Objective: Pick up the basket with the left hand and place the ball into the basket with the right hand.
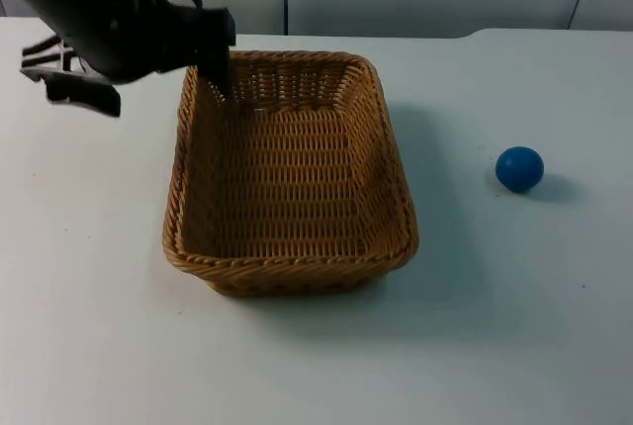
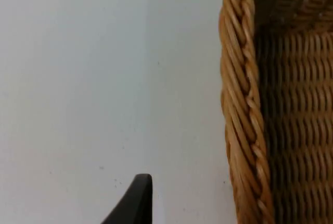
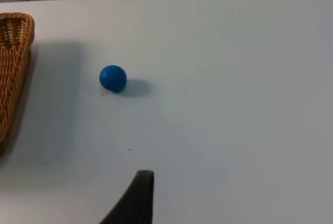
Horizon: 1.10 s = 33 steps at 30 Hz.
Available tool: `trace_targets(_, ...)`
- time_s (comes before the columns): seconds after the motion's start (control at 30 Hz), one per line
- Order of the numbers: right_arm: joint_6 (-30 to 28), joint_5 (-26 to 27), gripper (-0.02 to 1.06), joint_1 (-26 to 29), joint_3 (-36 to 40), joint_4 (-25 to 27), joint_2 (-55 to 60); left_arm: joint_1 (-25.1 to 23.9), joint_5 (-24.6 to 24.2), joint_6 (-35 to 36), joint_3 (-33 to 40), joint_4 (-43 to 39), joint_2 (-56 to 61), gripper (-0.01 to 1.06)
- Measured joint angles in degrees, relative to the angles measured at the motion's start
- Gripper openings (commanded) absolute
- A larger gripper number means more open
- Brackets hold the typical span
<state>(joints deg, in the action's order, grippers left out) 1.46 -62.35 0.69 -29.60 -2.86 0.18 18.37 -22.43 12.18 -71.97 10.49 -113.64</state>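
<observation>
- While the basket sits flat on the white bench, the left hand is at its far left corner, at the rim; this looks like the approach to the pick-up, with no lift begun.
- Whether the left hand's fingers are apart or together, I cannot tell: the dark arm covers them from above, and the left wrist view gives one black fingertip over bare bench, just beside the braided rim.
- To do this step well, I judge the fingers should straddle the rim, one inside the wall and one outside, then close firmly on the thick braid rather than the thin weave below it.
- Gripping at a corner will likely make the basket tip as it rises, so a slow, level lift seems wise.
- The blue ball rests on the bench well apart from the basket, on its right side; the right wrist view shows it ahead of the right arm's fingertip.
- The right arm waits; whether the right hand is open or closed I cannot tell.
- The basket is empty.
</observation>
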Motion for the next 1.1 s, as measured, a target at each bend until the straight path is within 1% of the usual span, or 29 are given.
trace_targets(0.13, 0.0, 0.0, 1.05, 0.0, 0.0, 0.0, 0.0, 2.7, -1.68, 0.52, -1.96, 0.49, -3.36, 1.05)
trace_targets(0.23, 0.0, 0.0, 1.05, 0.0, 0.0, 0.0, 0.0, 3.97, -3.0, 2.76, -3.51, -0.15, -4.89, 1.05)
trace_targets(0.33, 0.0, 0.0, 1.05, 0.0, 0.0, 0.0, 0.0, 5.31, -6.97, 8.23, -6.97, -5.16, -7.69, 1.05)
trace_targets(0.37, 0.0, 0.0, 1.05, 0.0, 0.0, 0.0, 0.0, 5.31, -6.97, 8.23, -6.97, -5.16, -7.69, 1.05)
trace_targets(0.53, 0.0, 0.0, 1.05, 0.0, 0.0, 0.0, 0.0, 7.05, -14.3, 18.53, -12.51, -17.7, -11.27, 1.05)
trace_targets(0.73, 0.0, 0.0, 1.05, 0.0, 0.0, 0.0, 0.0, 7.19, -16.7, 20.84, -15.35, -20.96, -12.51, 1.04)
trace_targets(1.03, 0.0, 0.0, 1.05, 0.0, 0.0, 0.0, 0.0, 7.19, -18.31, 21.2, -15.45, -21.53, -14.39, 1.04)
trace_targets(1.1, 0.0, 0.0, 1.05, 0.0, 0.0, 0.0, 0.0, 7.31, -18.36, 21.2, -15.45, -21.53, -14.39, 0.93)
